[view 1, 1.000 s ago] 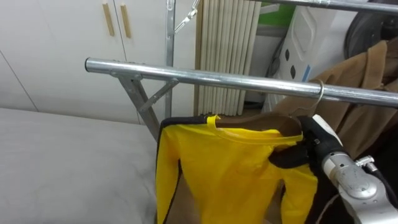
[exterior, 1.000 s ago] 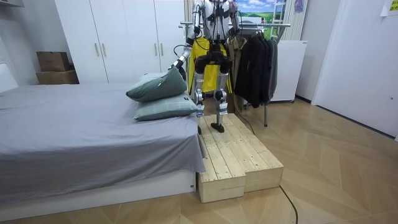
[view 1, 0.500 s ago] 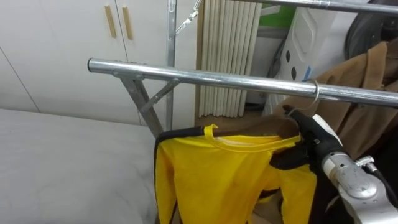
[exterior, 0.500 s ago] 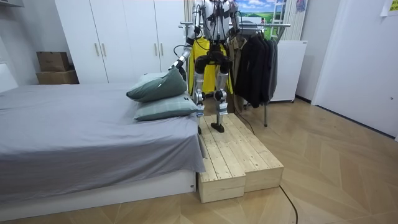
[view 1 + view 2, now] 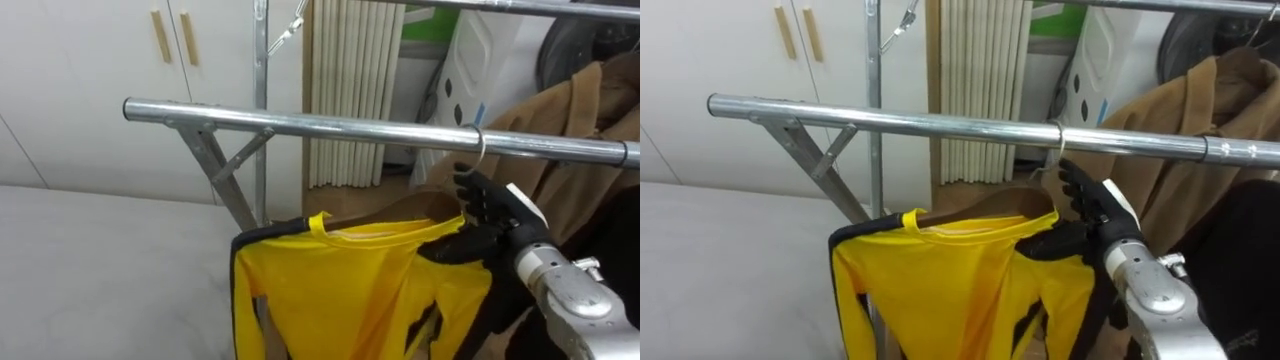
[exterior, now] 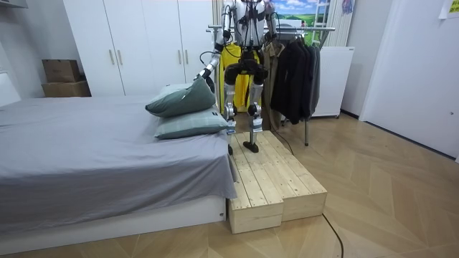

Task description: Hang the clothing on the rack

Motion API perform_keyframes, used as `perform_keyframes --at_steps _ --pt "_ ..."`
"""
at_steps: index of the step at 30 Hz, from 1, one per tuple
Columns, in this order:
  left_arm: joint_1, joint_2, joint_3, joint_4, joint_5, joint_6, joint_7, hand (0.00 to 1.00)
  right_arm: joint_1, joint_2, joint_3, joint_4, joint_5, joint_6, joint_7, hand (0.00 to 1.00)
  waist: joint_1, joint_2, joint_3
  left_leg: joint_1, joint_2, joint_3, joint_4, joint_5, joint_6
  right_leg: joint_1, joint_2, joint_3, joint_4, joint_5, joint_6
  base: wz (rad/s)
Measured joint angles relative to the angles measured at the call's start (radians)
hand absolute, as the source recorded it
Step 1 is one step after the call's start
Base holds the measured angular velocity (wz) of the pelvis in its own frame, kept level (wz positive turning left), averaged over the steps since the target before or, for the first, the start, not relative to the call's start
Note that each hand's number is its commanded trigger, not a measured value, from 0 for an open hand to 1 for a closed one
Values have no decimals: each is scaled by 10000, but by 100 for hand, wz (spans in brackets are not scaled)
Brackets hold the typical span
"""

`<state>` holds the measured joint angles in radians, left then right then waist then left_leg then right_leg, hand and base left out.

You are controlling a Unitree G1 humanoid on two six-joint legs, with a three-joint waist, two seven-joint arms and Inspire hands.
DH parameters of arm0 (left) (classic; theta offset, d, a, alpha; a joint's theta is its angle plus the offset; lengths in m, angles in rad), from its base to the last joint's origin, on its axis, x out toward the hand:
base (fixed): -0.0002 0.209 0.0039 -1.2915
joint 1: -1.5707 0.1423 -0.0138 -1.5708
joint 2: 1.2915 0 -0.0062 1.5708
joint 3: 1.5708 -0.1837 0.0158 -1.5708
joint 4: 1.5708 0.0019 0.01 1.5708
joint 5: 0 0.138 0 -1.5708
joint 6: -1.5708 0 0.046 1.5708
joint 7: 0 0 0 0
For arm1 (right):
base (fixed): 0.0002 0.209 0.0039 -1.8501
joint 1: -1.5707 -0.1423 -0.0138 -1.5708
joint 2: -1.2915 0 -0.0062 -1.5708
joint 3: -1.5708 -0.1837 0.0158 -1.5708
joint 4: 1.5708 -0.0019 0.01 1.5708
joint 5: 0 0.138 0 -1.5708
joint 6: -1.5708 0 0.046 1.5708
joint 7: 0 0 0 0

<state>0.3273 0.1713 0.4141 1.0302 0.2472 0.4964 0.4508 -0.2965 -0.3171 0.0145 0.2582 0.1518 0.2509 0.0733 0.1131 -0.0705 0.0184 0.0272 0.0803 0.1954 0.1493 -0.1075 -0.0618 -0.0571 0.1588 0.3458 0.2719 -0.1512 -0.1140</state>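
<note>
Right hand [image 5: 497, 222]: comes in from the lower right, raised just under the rail [image 5: 330, 125].
Fingers [image 5: 478, 195]: loosely curled and pointing upward, behind the right end of the wooden hanger [image 5: 1002, 201].
Thumb [image 5: 447, 251]: stretched leftward across the front of the shirt's shoulder, so the hanger's end with the cloth over it lies loosely between thumb and fingers.
Hook [image 5: 472, 150]: directly above the fingertips, looped over the rail.
Yellow shirt [image 5: 340, 290]: on the hanger, left of and below the fingers. Its collar reaches right to the thumb and its body hangs down past the palm.
Brown coat [image 5: 585, 140]: on the other rail, farther back, to the right of the fingers and behind the back of the hand.
Bed [image 5: 90, 270]: far left of the fingers, beyond the shirt.
Left hand [image 6: 203, 74]: held out to the room view's left, near the pillows [image 6: 179, 107].
Stance: upright on the wooden platform [image 6: 276, 179] beside the bed, facing the clothes rack.
</note>
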Motion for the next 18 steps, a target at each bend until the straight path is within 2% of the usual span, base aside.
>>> perform_keyframes --at_steps 7,10,13,18 --pt "144 -44 -1 67 0 6 -89 0 507 43 -15 -291 997 -22 -59 0 -172 147 -9 50 -16 -56 3 0 0 101 -1 83 -50 -6 7 1" --pt "147 -50 1 80 14 5 -111 0 928 81 -61 -285 1944 -123 99 0 -244 170 1 74 -5 6 3 -2 -2 95 -46 -97 -48 -11 14 2" --pt "148 -55 0 80 15 4 -298 0 1354 84 -272 -135 2450 -126 495 0 -300 257 7 47 -3 59 -3 -3 -2 117 0 67 -58 -82 109 3" --pt "180 -56 1 81 14 5 -488 0 1673 84 -346 281 2809 -126 799 0 -315 350 8 75 -23 61 -3 -3 -2 153 -20 132 -104 -33 88 -2"
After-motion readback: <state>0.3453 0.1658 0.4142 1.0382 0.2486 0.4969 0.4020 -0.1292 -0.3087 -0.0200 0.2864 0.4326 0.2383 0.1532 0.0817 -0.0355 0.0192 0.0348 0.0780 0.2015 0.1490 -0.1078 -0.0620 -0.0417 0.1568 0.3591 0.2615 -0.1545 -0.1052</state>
